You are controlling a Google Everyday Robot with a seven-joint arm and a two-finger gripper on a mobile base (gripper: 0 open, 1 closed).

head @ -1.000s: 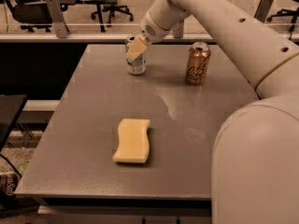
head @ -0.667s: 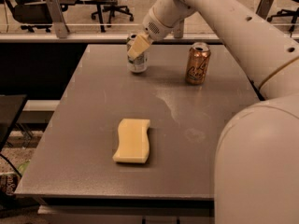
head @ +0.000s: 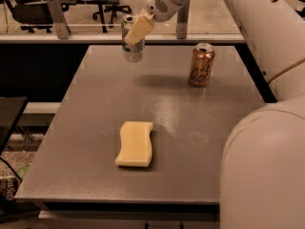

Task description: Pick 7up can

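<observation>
The 7up can point(head: 131, 49), pale silvery with greenish print and a silver top, hangs above the far left part of the grey table point(head: 95, 128). My gripper point(head: 135, 30) is shut on its upper half, and one cream finger point(head: 138, 29) lies across the can's front. The can is lifted off the table, with its shadow on the surface below and to the right. My arm reaches in from the upper right.
A copper-orange can with script lettering point(head: 201, 65) stands upright at the far right of the table. A pale yellow wavy sponge point(head: 135, 143) lies near the table's middle front. Office chairs and a rail stand behind the table. My robot body fills the right side.
The 7up can stood on the table with my gripper around it. Now it has risen off the surface in my gripper.
</observation>
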